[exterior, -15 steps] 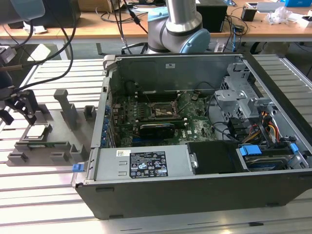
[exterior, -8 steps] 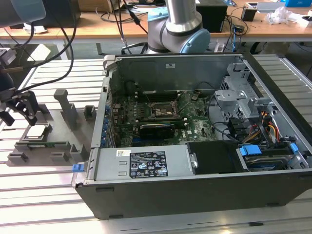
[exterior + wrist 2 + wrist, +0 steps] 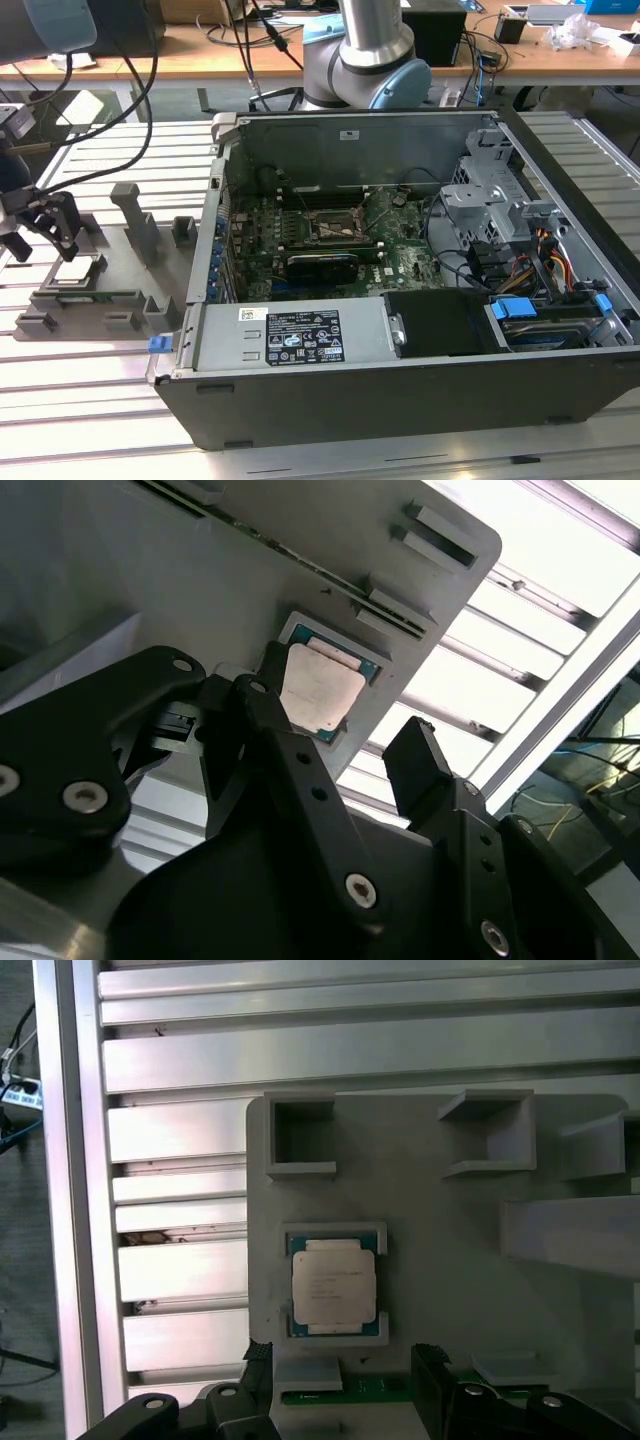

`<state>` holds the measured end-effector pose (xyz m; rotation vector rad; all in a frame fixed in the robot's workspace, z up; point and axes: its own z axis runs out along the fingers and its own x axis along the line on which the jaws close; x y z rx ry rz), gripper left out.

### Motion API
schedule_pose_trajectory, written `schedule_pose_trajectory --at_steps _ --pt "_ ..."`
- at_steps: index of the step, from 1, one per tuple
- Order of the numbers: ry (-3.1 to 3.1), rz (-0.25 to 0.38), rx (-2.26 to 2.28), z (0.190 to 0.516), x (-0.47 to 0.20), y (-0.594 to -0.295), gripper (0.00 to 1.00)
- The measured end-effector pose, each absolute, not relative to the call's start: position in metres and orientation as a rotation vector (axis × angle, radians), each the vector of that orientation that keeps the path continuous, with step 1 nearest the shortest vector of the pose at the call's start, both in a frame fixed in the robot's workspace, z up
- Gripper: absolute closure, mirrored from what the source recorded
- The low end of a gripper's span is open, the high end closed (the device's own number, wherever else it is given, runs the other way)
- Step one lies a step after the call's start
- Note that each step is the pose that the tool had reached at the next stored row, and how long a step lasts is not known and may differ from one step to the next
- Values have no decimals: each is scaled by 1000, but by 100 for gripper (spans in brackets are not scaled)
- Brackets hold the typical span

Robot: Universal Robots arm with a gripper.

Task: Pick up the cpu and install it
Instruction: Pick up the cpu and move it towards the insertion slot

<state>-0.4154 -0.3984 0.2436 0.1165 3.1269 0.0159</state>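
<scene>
Small flat square cpu w/ silver-grey metal top (image 3: 334, 1288) is sitting in a framed recess near one edge of the grey plastic fixture tray (image 3: 440, 1220). The recess is prob. keeping it flat & square for a grab. Black two-finger gripper (image 3: 345, 1365) is hovering over the tray by the cpu, pointing down, w/ fingers (image 3: 300, 770) spread apart & holding nothing. The arm is reaching to the bench edge at the exterior view's left, well apart from the open dark computer case (image 3: 350, 400).

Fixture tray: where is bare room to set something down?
Bare plate on the fixture tray lies between the cpu, the empty bracket and the long raised block. Crowded around the open gripper and green board.
</scene>
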Motion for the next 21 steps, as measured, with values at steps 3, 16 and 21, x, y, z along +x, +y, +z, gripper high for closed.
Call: schedule_pose_trajectory --at_steps 3,16,21 --pt "3127 16 117 240 -415 -398 34" --pt "3127 -27 60 227 -409 -381 34" --pt "3128 -27 50 213 -410 -377 34"
